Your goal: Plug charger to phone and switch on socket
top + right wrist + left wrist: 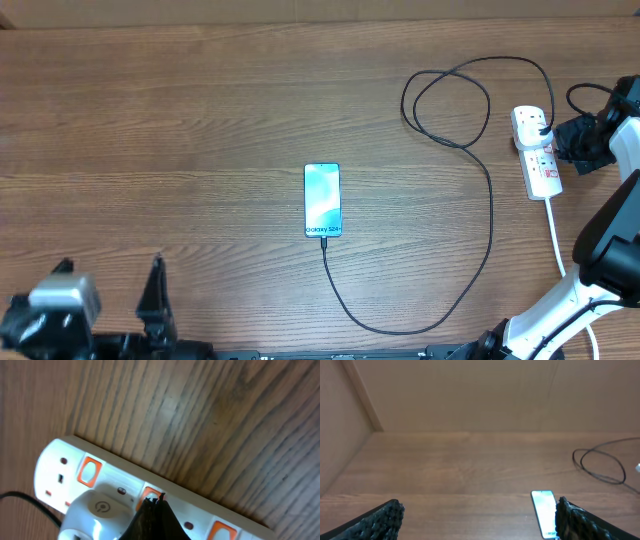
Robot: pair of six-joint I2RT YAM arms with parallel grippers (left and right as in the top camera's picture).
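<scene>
The right pincer (153, 506), its fingers pressed together, reaches out on an arm bent in from the right edge of the wooden table (150, 130). Under its tip lies the white power strip (535, 150). The black charger cable (490, 220) loops away to its left and into the lit phone (322, 200). The tip touches an orange switch (149, 494). The left pincer (480, 522) sits high with its fingers wide apart, the phone ahead and to its right.

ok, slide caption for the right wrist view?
Right gripper, fingers together, tip at an orange switch on the socket, beside the plugged-in charger.
</scene>
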